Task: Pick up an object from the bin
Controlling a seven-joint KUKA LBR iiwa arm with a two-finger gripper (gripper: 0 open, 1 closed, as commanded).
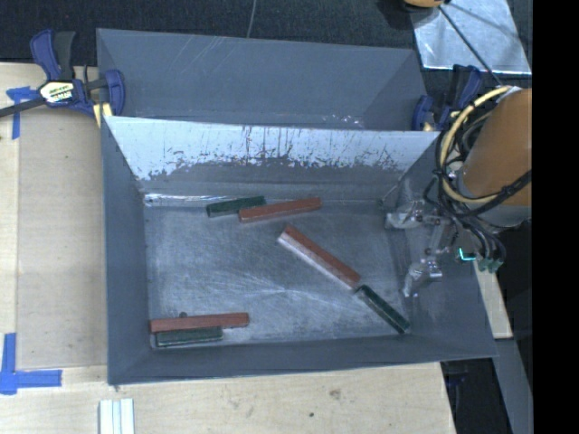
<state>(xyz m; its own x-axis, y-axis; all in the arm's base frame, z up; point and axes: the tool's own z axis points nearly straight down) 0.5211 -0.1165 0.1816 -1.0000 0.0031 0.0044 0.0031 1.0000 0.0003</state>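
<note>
Gripper [418, 277] hangs by the bin's [271, 89] right wall, just beside a dark green bar [382, 307] lying flat at front right; likely target, being nearest; clenched or released: cannot tell; reddish-brown bar [318, 258] lies end-on to it, towards centre.

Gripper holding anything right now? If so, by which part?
Nothing visibly held. The gripper hangs by the right wall of the bin, close above the dark green bar; whether it touches that bar cannot be told.
</note>
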